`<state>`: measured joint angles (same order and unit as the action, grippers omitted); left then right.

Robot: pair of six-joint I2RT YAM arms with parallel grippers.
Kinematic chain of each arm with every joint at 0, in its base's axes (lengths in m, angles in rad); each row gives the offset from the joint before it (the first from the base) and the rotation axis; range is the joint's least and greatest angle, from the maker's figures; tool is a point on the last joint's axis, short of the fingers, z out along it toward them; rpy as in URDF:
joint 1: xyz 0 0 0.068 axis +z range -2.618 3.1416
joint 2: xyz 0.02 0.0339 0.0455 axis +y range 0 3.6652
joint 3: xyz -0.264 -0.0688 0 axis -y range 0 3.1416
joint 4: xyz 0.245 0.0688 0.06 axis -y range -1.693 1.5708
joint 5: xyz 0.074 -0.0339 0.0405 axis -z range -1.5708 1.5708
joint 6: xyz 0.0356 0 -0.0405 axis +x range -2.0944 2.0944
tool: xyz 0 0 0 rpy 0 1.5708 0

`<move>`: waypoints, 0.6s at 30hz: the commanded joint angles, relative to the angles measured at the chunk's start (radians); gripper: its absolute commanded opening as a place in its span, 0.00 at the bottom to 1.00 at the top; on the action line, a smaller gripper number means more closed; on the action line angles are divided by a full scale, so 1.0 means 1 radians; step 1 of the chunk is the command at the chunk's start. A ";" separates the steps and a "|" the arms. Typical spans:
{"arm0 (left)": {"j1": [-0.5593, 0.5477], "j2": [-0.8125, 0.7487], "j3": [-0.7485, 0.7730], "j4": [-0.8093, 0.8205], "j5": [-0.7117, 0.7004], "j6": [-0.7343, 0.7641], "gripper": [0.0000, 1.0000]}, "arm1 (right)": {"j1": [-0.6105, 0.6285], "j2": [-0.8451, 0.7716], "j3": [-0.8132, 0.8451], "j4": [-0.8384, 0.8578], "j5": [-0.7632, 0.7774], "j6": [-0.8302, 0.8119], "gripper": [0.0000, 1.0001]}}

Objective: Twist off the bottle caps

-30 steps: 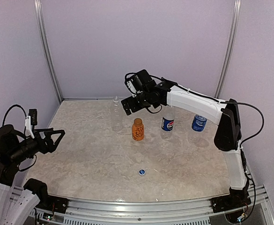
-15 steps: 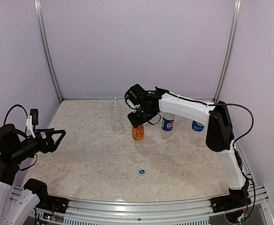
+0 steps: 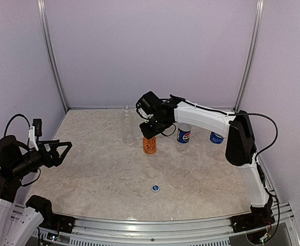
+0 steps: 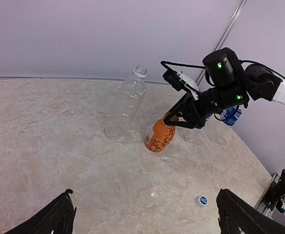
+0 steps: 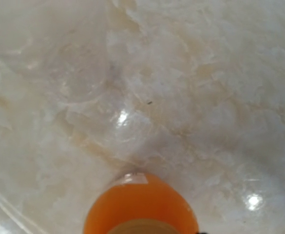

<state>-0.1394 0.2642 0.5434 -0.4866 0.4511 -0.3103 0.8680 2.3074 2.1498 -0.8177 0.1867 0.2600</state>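
Fingers of the right gripper (image 3: 149, 131) are sitting down around the cap of the short orange bottle (image 3: 149, 146). I cannot tell whether they are clamping it. This bottle is standing on the table (image 3: 103, 174) between the clear bottle (image 3: 127, 128) and the Pepsi bottle (image 3: 183, 136). The left gripper (image 3: 61, 151) is hanging spread wide, well apart, holding nothing.

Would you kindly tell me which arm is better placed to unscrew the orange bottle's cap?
The right: the right claw sits at the top of the orange bottle, while the left claw hangs open, far off near the table's left edge.
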 commanded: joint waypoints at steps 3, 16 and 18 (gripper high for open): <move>0.009 0.014 0.062 -0.025 0.111 0.087 0.98 | 0.019 -0.138 -0.092 0.007 -0.147 -0.008 0.00; -0.315 0.371 0.507 -0.507 0.089 0.693 0.96 | 0.304 -0.402 -0.231 0.519 -0.377 -0.026 0.00; -0.401 0.423 0.546 -0.515 0.031 0.728 0.97 | 0.331 -0.381 -0.190 0.539 -0.357 -0.040 0.00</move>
<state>-0.4091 0.5873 1.0306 -0.8528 0.5808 0.2440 1.1606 1.8900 1.9110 -0.4335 -0.1699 0.2367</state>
